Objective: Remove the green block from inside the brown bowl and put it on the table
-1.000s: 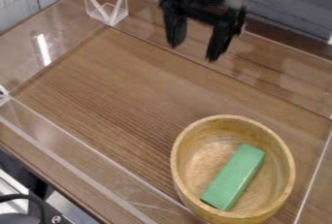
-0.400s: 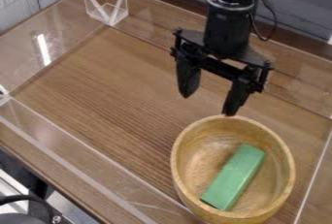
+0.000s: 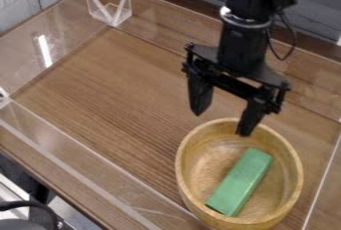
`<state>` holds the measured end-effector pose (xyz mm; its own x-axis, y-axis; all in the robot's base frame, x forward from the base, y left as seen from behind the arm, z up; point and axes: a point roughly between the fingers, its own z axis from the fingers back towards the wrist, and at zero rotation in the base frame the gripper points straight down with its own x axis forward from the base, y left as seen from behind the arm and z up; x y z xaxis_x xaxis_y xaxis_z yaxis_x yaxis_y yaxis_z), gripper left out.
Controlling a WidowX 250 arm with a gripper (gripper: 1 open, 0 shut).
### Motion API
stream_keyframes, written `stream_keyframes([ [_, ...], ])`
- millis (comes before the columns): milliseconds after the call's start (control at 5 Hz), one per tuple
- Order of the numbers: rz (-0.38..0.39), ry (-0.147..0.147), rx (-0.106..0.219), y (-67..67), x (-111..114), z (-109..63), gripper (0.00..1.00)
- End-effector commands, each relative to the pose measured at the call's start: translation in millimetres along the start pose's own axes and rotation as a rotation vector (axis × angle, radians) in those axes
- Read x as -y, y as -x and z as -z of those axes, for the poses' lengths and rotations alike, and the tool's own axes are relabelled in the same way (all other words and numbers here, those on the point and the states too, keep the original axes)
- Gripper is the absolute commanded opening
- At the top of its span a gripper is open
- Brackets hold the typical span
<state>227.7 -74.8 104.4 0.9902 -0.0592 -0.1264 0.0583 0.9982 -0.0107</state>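
In the bowl: I see the green block [image 3: 240, 183] lying inside the brown bowl [image 3: 194, 171]
Claw [image 3: 222, 113]: spread wide near the bowl's far rim, I read nothing in it
Done: only the approach, I judge
Left: grip, lift out, set on the table [image 3: 100, 105]

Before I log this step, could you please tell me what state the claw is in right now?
Claw: open, its two sides spread apart, holding nothing; the green block lies in the brown bowl.
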Motion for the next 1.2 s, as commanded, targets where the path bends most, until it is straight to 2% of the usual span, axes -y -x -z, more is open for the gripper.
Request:
stream_keyframes([
  [0, 0.024, 0.011, 0.067, 6.3, 14.1, -9.5, 1.00],
  [400, 0.030, 0.011, 0.089, 16.4, 40.5, 3.7, 1.00],
  [1000, 0.035, 0.028, 0.111, 20.2, 54.0, 21.8, 1.00],
])
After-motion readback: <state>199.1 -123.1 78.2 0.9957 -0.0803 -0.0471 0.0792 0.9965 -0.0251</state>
